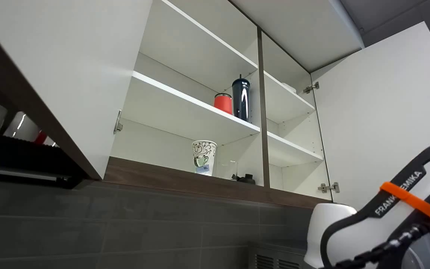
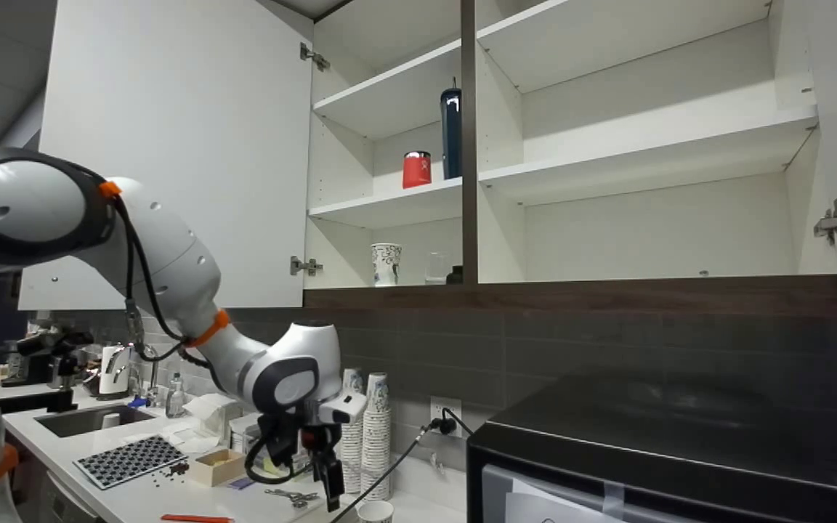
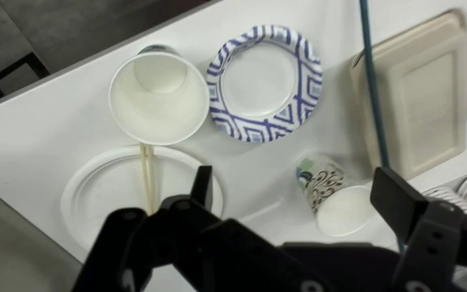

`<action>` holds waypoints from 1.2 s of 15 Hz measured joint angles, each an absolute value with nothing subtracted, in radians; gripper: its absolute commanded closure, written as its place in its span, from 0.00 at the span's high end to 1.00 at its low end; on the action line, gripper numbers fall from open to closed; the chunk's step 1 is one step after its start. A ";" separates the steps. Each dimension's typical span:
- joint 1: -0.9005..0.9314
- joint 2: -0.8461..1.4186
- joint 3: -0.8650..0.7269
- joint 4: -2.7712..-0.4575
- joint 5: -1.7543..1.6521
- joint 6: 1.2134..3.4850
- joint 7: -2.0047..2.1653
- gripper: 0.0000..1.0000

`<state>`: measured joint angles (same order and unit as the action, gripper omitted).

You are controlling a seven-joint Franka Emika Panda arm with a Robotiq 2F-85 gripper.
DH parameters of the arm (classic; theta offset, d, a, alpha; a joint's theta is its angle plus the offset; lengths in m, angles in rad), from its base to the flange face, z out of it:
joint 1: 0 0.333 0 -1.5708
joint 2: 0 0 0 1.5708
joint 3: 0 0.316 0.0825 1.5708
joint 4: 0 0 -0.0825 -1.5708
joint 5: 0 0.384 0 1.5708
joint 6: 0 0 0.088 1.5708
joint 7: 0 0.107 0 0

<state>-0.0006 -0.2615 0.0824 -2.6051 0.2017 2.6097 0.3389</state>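
Hovering near patterned cup (image 3: 332, 192), claw (image 3: 294, 182) spread

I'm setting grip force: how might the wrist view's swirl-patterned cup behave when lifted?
The cup looks like paper, so squeezing may dent it. Only white shows inside, so it's probably light. Tapering downward, it might tip if nudged.

- We see 1 white-and-black robot arm (image 2: 186, 276) extending from the left edge of an exterior view, its rounded joint (image 2: 33, 207) high and its forearm sloping down to the right.
- Its wrist (image 2: 306, 363) sits low, and below it the black gripper (image 3: 294, 182) points downward.
- In the wrist view, we find 2 dark fingers (image 3: 397, 202) at the lower part, spread wide apart.
- In an exterior view, we spot an orange band (image 1: 416, 203) around the arm, partly covering its lettering.
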 measured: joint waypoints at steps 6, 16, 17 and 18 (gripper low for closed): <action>-0.197 -0.111 0.098 -2.653 -0.180 2.823 0.642 1.00; -0.185 -0.032 0.056 -2.619 -0.255 2.692 0.654 1.00; -0.175 -0.013 0.046 -2.610 -0.255 2.672 0.641 1.00; -0.166 0.005 0.035 -2.600 -0.255 2.659 0.635 1.00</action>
<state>-0.1662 0.0049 0.0354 -2.6005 -0.2554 2.6591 0.6346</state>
